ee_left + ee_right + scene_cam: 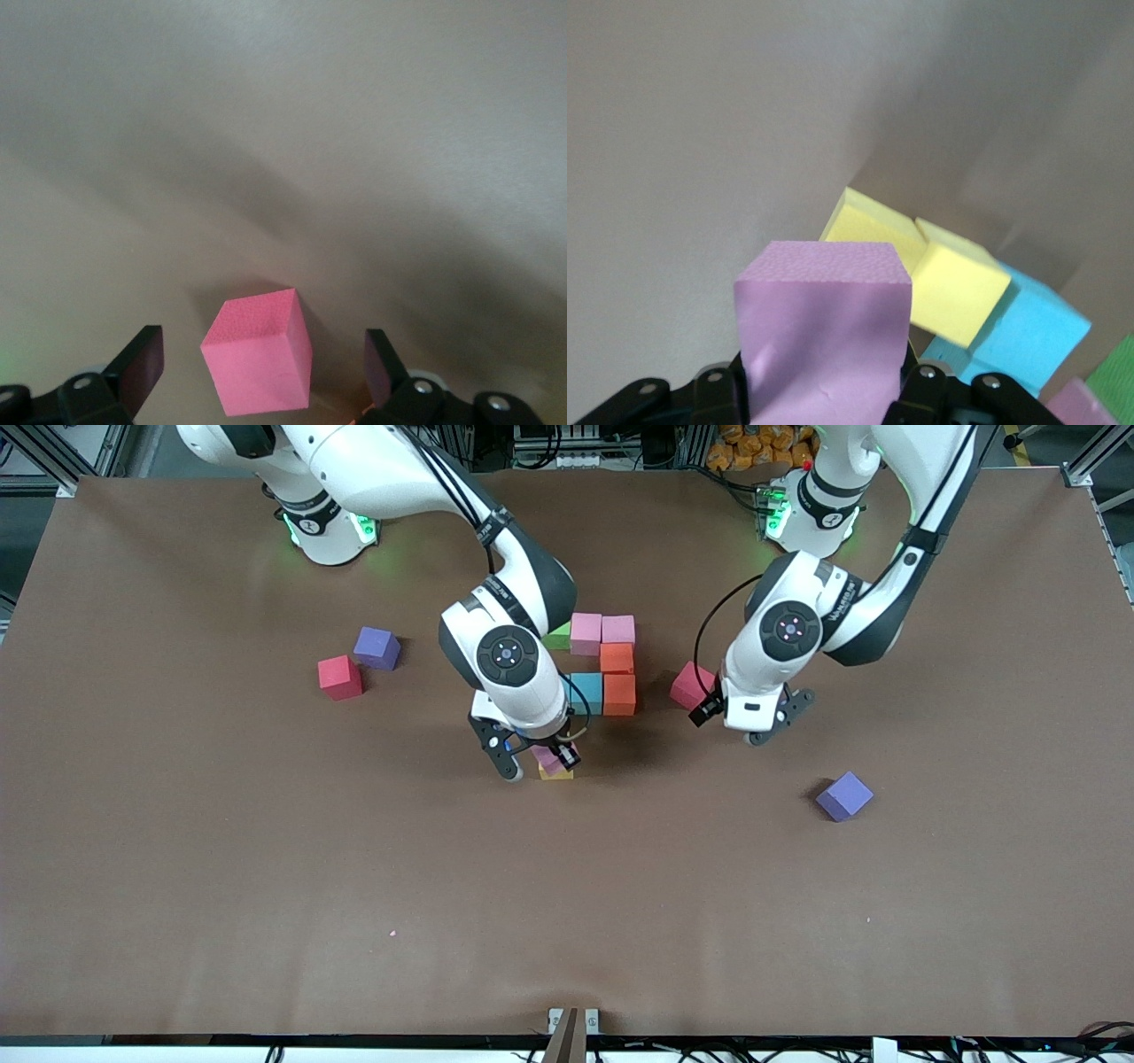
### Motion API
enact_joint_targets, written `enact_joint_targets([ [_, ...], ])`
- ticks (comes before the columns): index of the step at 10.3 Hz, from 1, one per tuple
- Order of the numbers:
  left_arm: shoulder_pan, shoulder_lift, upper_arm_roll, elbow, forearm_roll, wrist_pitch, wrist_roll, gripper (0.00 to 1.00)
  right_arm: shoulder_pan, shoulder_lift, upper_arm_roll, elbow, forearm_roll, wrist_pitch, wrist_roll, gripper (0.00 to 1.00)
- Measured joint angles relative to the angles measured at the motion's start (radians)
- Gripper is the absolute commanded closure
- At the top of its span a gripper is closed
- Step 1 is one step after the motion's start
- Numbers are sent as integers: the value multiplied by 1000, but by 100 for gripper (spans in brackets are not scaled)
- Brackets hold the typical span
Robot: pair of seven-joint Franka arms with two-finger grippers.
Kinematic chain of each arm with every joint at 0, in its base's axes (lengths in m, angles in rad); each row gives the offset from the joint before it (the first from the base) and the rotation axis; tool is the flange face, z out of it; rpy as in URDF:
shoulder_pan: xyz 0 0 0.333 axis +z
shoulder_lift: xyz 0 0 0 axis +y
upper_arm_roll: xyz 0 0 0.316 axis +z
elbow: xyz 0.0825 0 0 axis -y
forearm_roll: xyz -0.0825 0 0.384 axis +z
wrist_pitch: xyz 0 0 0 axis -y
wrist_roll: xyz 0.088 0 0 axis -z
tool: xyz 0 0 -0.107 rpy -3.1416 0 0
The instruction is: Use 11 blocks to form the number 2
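right end effector [536, 762] over brown table [266, 868]

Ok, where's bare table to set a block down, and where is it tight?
Bare table runs wide between the front camera and the purple cube. It is tight around the half-built number 2, where the right gripper holds a pink block and the open left gripper is well above another.
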Motion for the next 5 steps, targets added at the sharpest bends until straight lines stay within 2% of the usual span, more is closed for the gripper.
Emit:
enact_joint_targets([
  [3, 4, -58, 0, -117, -112, 70, -74, 0, 31, 42, 1, 59, 21, 0, 170, 48],
  [5, -2, -63, -12, -141, -127, 90, -172, 0, 50, 89, 1, 107, 21, 1, 251, 48],
])
